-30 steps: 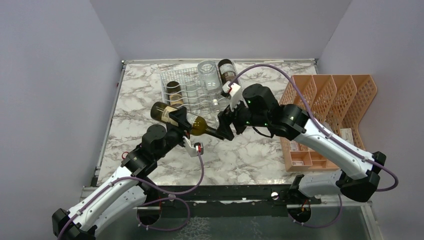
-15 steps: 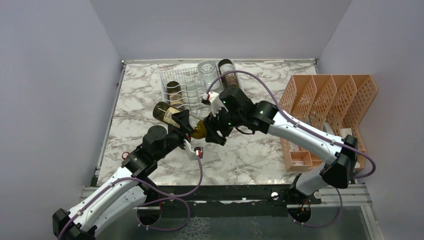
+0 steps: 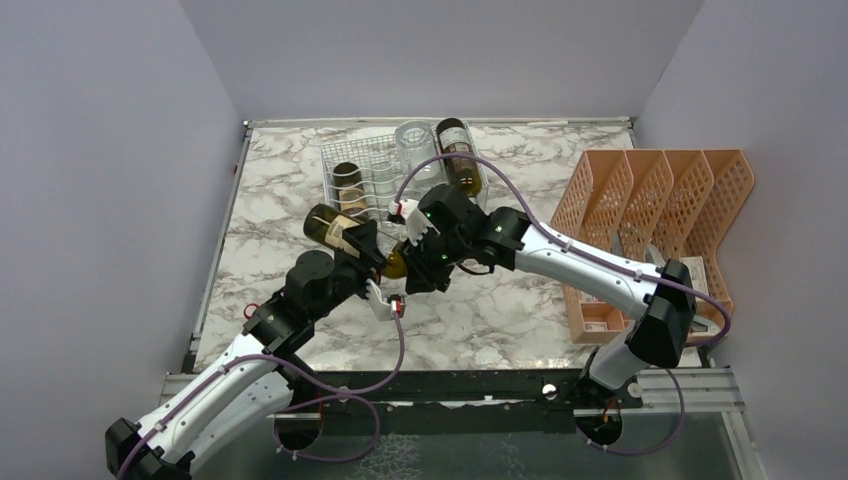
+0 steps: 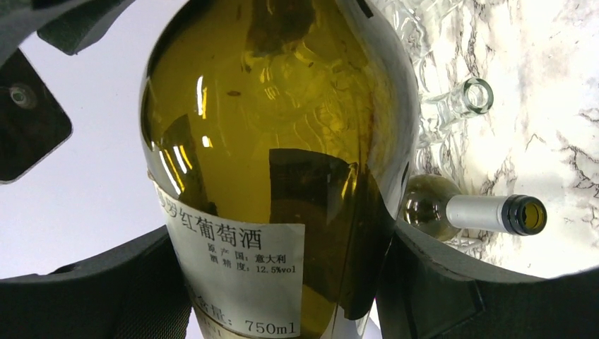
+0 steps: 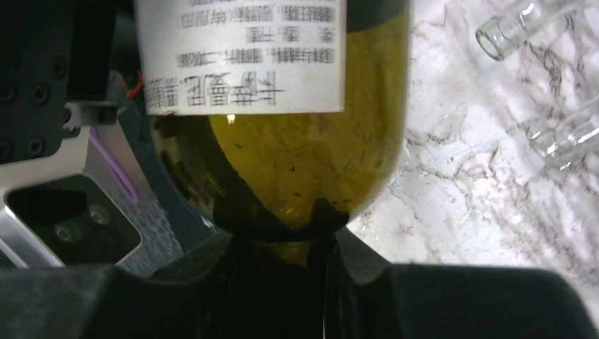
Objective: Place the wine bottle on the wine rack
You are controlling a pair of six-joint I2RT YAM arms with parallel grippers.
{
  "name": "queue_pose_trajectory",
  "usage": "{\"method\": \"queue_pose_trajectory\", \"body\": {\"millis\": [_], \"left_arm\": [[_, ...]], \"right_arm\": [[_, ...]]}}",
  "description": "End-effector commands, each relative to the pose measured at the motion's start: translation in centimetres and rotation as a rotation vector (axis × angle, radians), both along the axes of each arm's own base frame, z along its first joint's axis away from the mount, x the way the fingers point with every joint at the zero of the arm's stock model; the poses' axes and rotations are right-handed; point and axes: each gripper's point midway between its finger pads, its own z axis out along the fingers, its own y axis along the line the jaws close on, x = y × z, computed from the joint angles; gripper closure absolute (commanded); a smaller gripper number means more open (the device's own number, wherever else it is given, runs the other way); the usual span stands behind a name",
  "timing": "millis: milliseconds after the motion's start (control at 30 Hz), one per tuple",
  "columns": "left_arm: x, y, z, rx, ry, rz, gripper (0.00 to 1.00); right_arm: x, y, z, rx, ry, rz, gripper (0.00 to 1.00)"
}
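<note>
Right gripper [image 3: 410,268]: has slid in along the wine bottle [image 3: 335,228] neck to its shoulder; straddles it now, squeezed or not, cannot tell. Left gripper [image 3: 362,248]: pinches the body aloft, wine rack [image 3: 375,170] just beyond. Looks like a handover.

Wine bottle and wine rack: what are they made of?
Wine bottle: olive-green glass, glossy; it is see-through and carries sharp highlights. Its label looks like matte white paper. Wine rack: thin white wire, probably coated metal; the coating type is unclear.
</note>
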Motion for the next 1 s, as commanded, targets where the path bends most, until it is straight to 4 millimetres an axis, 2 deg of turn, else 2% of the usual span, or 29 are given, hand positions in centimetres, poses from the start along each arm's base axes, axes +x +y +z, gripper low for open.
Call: {"method": "queue_pose_trajectory", "body": {"millis": [0, 67, 133, 167, 267, 300, 333, 367, 533, 667, 800, 967], "left_arm": [[-0.2, -0.9, 4.8, -0.11, -0.12, -0.044, 1.0], [-0.3, -0.9, 4.9, -0.117, -0.11, -0.044, 0.99], [-0.4, -0.9, 5.0, -0.123, -0.107, -0.044, 0.95], [-0.4, -0.8, 5.0, -0.126, -0.105, -0.043, 0.89], [-0.4, -0.7, 4.9, -0.128, -0.102, -0.037, 0.53], [-0.3, -0.7, 4.8, -0.126, -0.101, -0.034, 0.37], [-0.3, -0.7, 4.8, -0.125, -0.101, -0.033, 0.06], [-0.3, -0.7, 4.7, -0.123, -0.098, -0.032, 0.01], [-0.4, -0.8, 4.6, -0.127, -0.084, -0.041, 0.01], [-0.6, -0.8, 5.1, -0.174, -0.054, -0.032, 0.01], [-0.6, -0.2, 7.8, -0.336, 0.014, 0.027, 0.01], [0.1, 2.3, 12.8, -0.761, 0.066, 0.192, 0.01]], "right_arm": [[0.7, 1.1, 0.9, 0.043, -0.04, -0.001, 0.84], [0.9, 1.1, 1.0, 0.043, -0.049, -0.009, 0.97], [1.2, 1.0, 1.4, 0.045, -0.064, -0.022, 0.99], [1.3, 1.0, 1.7, 0.052, -0.074, -0.029, 0.99], [1.8, 0.9, 3.0, 0.088, -0.115, -0.052, 0.99], [2.0, 0.9, 3.5, 0.101, -0.131, -0.062, 0.99], [2.2, 0.8, 4.0, 0.115, -0.147, -0.075, 0.99], [2.5, 0.7, 4.6, 0.129, -0.168, -0.093, 0.99], [5.3, -0.7, 6.9, 0.166, -0.276, -0.28, 0.99], [7.8, -2.4, 7.9, 0.151, -0.37, -0.438, 0.99], [9.7, -3.5, 8.7, 0.132, -0.427, -0.56, 0.99], [11.2, -2.9, 9.5, 0.149, -0.44, -0.635, 0.99]]}}
